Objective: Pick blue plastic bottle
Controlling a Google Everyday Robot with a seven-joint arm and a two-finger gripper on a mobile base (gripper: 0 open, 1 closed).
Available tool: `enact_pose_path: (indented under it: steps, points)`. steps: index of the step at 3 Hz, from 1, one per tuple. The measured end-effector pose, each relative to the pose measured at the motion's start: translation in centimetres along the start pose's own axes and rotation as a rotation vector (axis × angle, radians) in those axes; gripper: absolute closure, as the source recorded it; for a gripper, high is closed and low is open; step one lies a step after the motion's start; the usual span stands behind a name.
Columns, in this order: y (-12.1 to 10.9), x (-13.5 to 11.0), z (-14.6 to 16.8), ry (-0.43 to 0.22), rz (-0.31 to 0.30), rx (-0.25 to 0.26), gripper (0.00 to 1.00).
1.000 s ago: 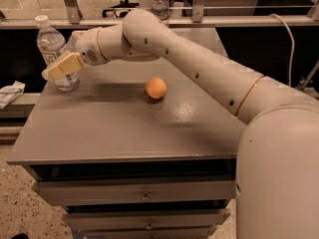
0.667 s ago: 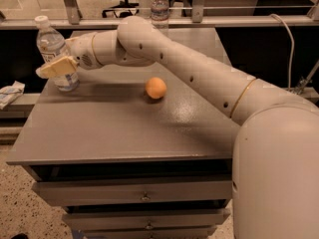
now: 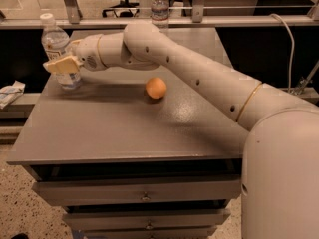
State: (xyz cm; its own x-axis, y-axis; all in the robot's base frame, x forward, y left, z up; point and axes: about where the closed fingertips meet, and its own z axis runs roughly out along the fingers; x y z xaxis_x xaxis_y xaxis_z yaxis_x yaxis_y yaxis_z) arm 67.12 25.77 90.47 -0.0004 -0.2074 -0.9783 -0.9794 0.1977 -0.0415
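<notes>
The blue plastic bottle [image 3: 56,48] is a clear water bottle with a white cap and a pale label. It stands at the far left of the grey cabinet top [image 3: 119,128]. My gripper [image 3: 63,64] is at the bottle's lower half, its tan end lying across the front of the bottle and hiding part of it. The arm reaches in from the right across the top. A second, slimmer bottle [image 3: 159,5] with a bluish label stands at the back, beyond the arm.
An orange ball [image 3: 156,88] lies mid-top, just in front of the arm. Drawers [image 3: 144,195] sit below the front edge. A rail and glass run along the back. A cable [image 3: 289,44] hangs at right. A wrapper [image 3: 10,92] lies left of the cabinet.
My gripper shifted slightly left along the bottle, then back right, staying against it. The bottle and the orange ball stay about where they were.
</notes>
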Motion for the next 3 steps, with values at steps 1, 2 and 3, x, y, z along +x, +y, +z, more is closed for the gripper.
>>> enact_pose_path:
  steps: [1,2,3]
  points:
    - [-1.1,-1.7,-2.8,-0.073,0.002,0.03,0.95]
    - [-2.0,-3.5,-6.7,-0.166,0.005,0.072,1.0]
    - [-2.1,-3.9,-7.6,-0.181,0.004,0.082,1.0]
